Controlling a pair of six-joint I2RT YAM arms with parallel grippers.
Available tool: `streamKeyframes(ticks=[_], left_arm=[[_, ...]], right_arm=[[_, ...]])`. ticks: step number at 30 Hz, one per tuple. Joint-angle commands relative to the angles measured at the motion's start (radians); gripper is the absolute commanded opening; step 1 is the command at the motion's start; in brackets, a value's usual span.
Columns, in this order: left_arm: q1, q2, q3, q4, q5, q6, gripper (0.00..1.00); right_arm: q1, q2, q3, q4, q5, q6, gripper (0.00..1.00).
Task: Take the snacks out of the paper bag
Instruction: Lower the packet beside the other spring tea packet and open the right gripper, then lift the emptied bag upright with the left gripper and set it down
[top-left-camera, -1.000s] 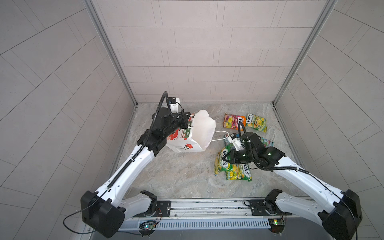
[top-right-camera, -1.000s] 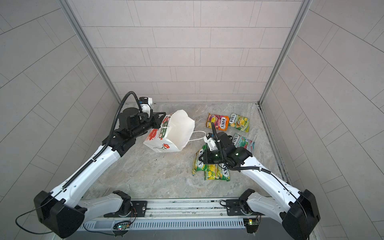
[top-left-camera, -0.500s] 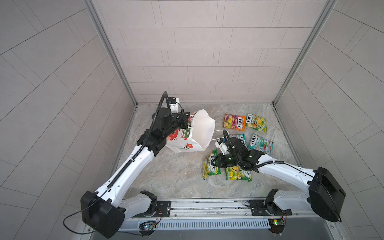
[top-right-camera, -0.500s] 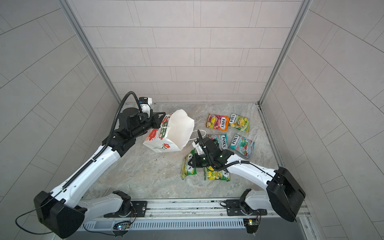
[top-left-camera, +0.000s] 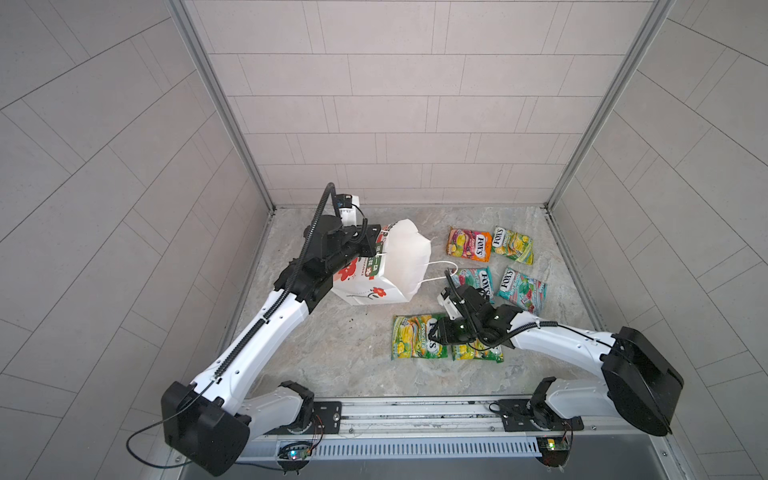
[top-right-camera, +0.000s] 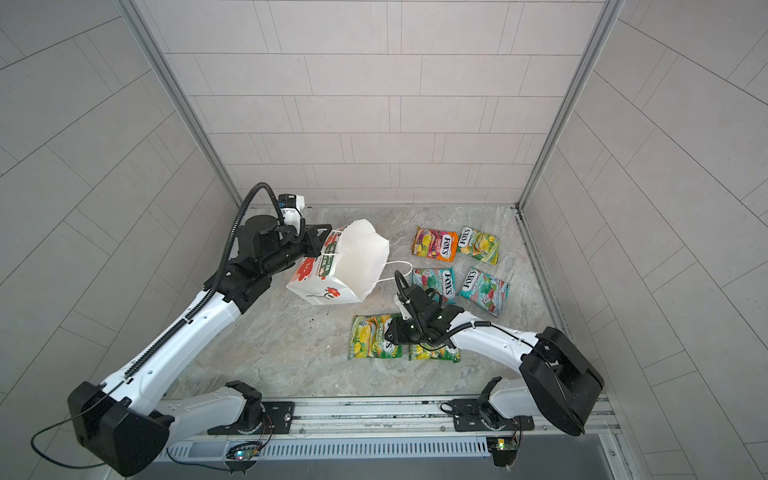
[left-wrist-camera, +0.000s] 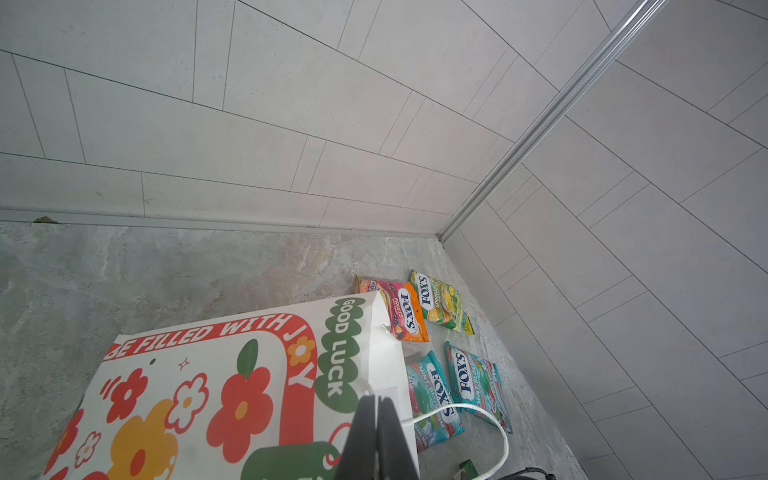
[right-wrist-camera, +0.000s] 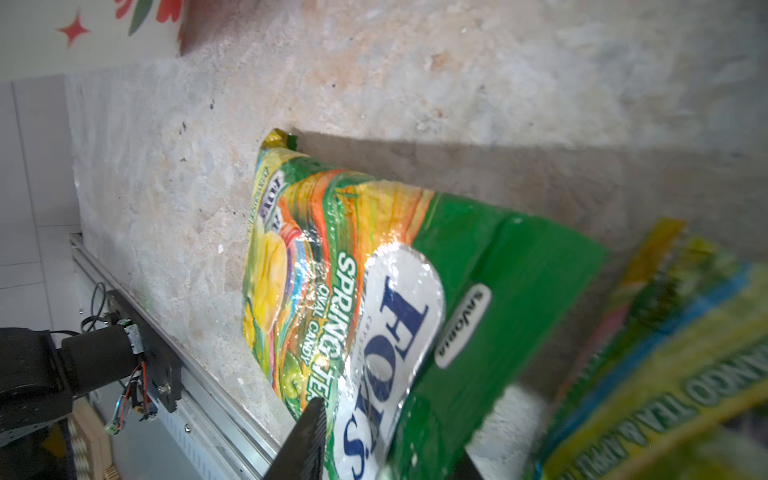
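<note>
The paper bag (top-left-camera: 405, 266) lay on its side on the stone floor (top-left-camera: 332, 353), with its open mouth turned toward the packets. The left pincer (top-left-camera: 376, 249) was fully closed on the upper rim of the bag's mouth. In the left wrist view its 2 fingers (left-wrist-camera: 365, 432) pressed together over the paper edge, close to a cord handle (left-wrist-camera: 494, 419).

6 FOX'S packets lay flat on the floor, all outside the bag. Beyond the bag's mouth, on the back wall side, the orange-pink packet (top-left-camera: 467, 246) and the far green-yellow packet (top-left-camera: 513, 245) were side by side. Just beside the mouth was the inner teal packet (top-left-camera: 480, 278), and past it the outer teal packet (top-left-camera: 521, 289). From the bag toward the robot's base lay the Spring Tea packet (top-left-camera: 415, 336) and the half-hidden green-yellow packet (top-left-camera: 478, 354).

The right pincer (top-left-camera: 434, 332) was low over one end of the Spring Tea packet. Its jaws stood apart with that end between them. One finger (right-wrist-camera: 309, 428) was at the packet's edge, but I could not tell if it touched.
</note>
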Motion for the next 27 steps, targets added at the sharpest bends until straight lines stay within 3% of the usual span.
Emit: streamKeyframes(ticks=[1, 6, 13, 22, 27], left_arm=[[0.008, -0.009, -0.005, 0.023, 0.008, -0.001, 0.0], [0.007, -0.007, -0.004, 0.023, 0.014, -0.004, 0.0], [0.007, 0.009, 0.004, 0.039, 0.055, -0.028, 0.0], [-0.02, 0.056, 0.055, 0.097, 0.053, -0.139, 0.0], [-0.074, 0.103, 0.09, 0.143, 0.007, -0.177, 0.0]], right_arm=[[0.002, -0.062, 0.024, -0.094, 0.112, -0.038, 0.43], [-0.007, -0.125, 0.057, -0.235, 0.25, -0.062, 0.46], [-0.083, -0.321, 0.013, -0.279, 0.327, -0.082, 0.46], [-0.359, -0.537, 0.01, -0.459, 0.253, -0.153, 0.46], [-0.407, -0.569, 0.011, -0.48, 0.23, -0.16, 0.46]])
